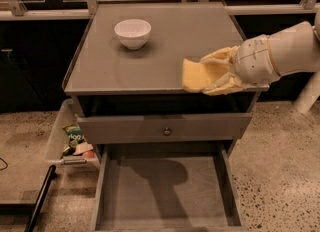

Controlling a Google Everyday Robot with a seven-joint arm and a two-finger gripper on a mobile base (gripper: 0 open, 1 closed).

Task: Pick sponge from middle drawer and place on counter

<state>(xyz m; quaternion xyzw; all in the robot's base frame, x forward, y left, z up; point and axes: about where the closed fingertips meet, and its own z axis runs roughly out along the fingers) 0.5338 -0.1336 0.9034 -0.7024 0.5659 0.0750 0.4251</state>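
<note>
A thick white cylindrical arm enters from the right edge of the frame, just above mid-height, and reaches left, sloping slightly downward. It ends in a rounded white wrist segment, right of centre. From the wrist the cream two-finger hand points left, one finger above and one below. Both are clamped on a small pale-yellow soft sponge, which sticks out toward the frame's centre.
</note>
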